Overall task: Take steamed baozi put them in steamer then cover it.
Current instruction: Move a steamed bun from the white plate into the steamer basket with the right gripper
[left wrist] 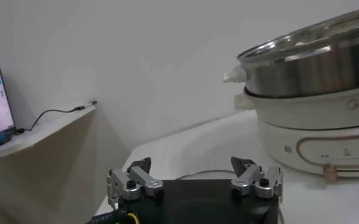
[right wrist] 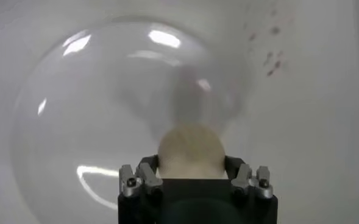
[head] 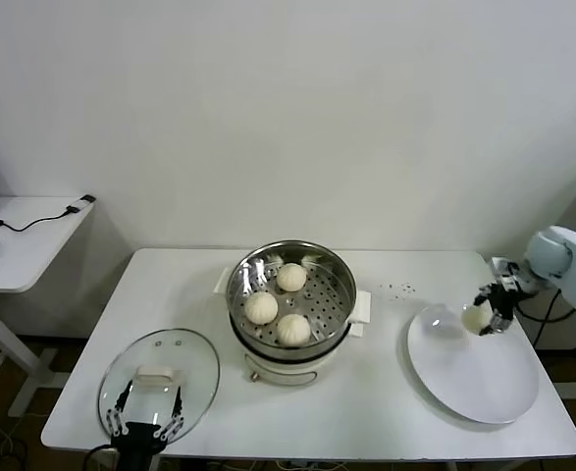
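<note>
The steel steamer [head: 338, 294] stands mid-table with three cream baozi [head: 290, 277] on its perforated tray. At the far right my right gripper [head: 486, 316] is shut on a fourth baozi [head: 476, 318] above the far edge of the white plate [head: 484, 378]. The right wrist view shows that baozi [right wrist: 191, 150] squeezed between both fingers, the plate [right wrist: 94, 109] below. The glass cover [head: 191, 371] with its white handle lies flat at front left. My left gripper [head: 146, 416] hangs open at the cover's near edge; the left wrist view shows its jaws wide apart with nothing between, the steamer [left wrist: 313, 67] beyond.
A small side desk [head: 23, 245] with a cable and a laptop stands off the table's left. Dark specks [head: 400, 288] dot the tabletop between steamer and plate. A cable hangs past the table's right edge.
</note>
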